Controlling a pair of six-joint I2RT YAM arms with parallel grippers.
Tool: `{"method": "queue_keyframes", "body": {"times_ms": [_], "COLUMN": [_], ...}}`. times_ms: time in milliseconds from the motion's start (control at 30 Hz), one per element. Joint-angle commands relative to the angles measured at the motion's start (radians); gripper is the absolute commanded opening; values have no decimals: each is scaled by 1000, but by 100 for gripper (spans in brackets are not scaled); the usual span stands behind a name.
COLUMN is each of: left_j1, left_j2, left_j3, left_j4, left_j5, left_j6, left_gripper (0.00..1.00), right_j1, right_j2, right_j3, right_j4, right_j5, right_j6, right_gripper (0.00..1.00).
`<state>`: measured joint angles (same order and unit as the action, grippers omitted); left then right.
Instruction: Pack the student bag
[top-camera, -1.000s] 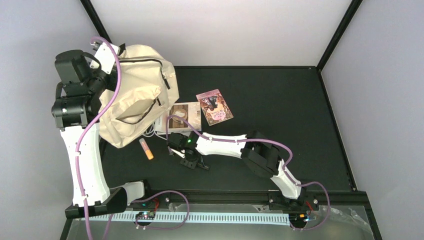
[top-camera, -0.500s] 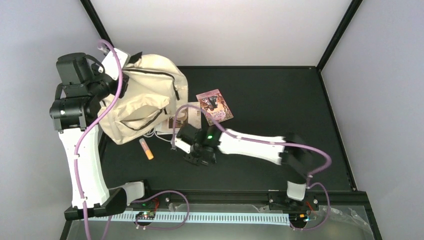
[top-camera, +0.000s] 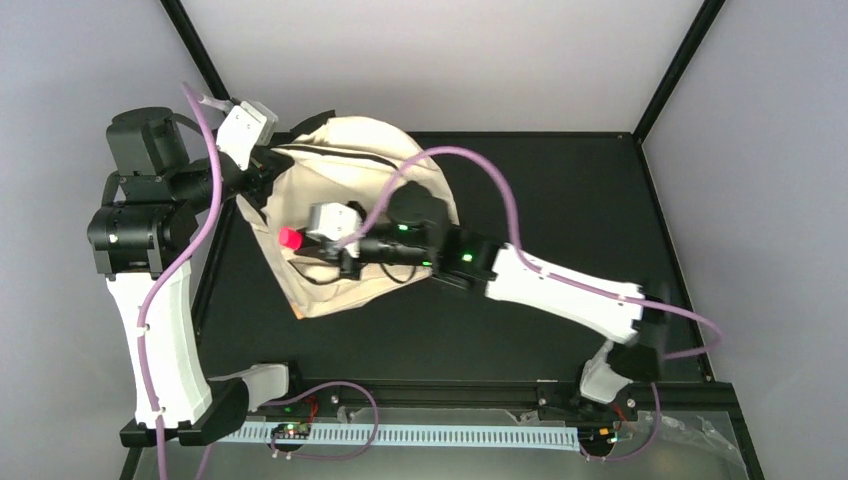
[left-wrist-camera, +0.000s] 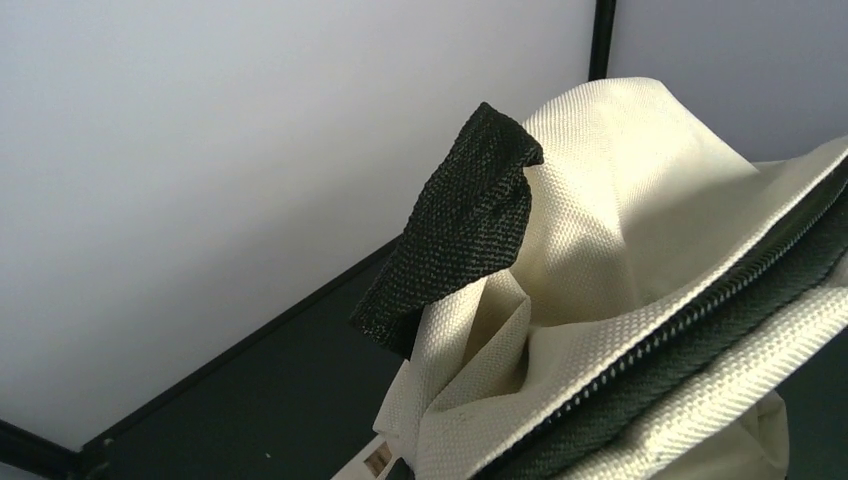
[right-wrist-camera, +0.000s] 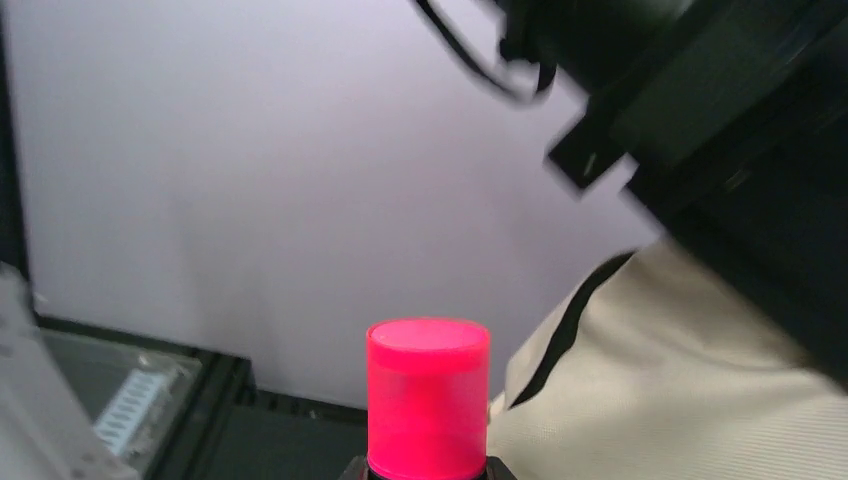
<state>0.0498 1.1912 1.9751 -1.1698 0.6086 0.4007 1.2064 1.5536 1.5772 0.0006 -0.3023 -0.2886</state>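
Student bag (top-camera: 352, 140) pinched by closed left hand (top-camera: 268, 166); right hand (top-camera: 306, 239) grips pink-capped marker (top-camera: 290, 237) above it.

Cream woven fabric of the student bag (left-wrist-camera: 640, 200) fills the right side, bunched in folds. A black webbing strap (left-wrist-camera: 460, 230) sticks up from it, tilted. A dark zipper (left-wrist-camera: 700, 320) runs diagonally across its lower right. Behind lie the dark desk (left-wrist-camera: 270, 400) and a pale wall (left-wrist-camera: 200, 150).

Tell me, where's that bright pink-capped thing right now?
Top view, left of centre: the pink-capped item sits in the right claw, over the cream student bag that the left claw grips.
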Motion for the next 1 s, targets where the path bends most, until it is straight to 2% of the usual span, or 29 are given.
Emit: {"method": "queue_keyframes", "body": {"times_ms": [0,133,267,300,400,433,500,633,733,767,867,967], "left_j1": [-6,-5,-4,-5,-5,-6,-4,14,61,80,131,142], "left_j2": [-25,-18,-4,1,6,11,13,12,6,4,9,-3], "left_j3": [57,79,94,97,99,96,74,-19,-51,-55,-37,-24], "left_j4": [63,71,83,83,92,96,115,212,300,325,345,296], "left_j5": [55,22,-16,-25,-81,-124,-239,-572,-712,-740,-742,-595], "left_j6": [-51,-77,-101,-106,-115,-114,-99,-40,4,14,19,43], "left_gripper": [2,2,2,2,2,1,2,2,2,2,2,2], "right_j1": [-1,-3,-4,-5,-4,-5,-4,-4,-4,-2,-1,-2], "right_j2": [170,191,197,206,248,257,263,232,239,259,345,337], "right_j3": [151,151,146,158,237,268,319,328,272,265,319,284], "right_j4": [-181,-280,-320,-332,-388,-404,-416,-339,-258,-250,-312,-313], "right_j5": [97,185,292,320,375,371,349,322,291,286,283,290], "right_j6": [-134,-191,-192,-184,-149,-129,-89,48,182,221,318,339], "right_gripper": [2,3,11,18,51,58,64,70,74,78,81,82]}}
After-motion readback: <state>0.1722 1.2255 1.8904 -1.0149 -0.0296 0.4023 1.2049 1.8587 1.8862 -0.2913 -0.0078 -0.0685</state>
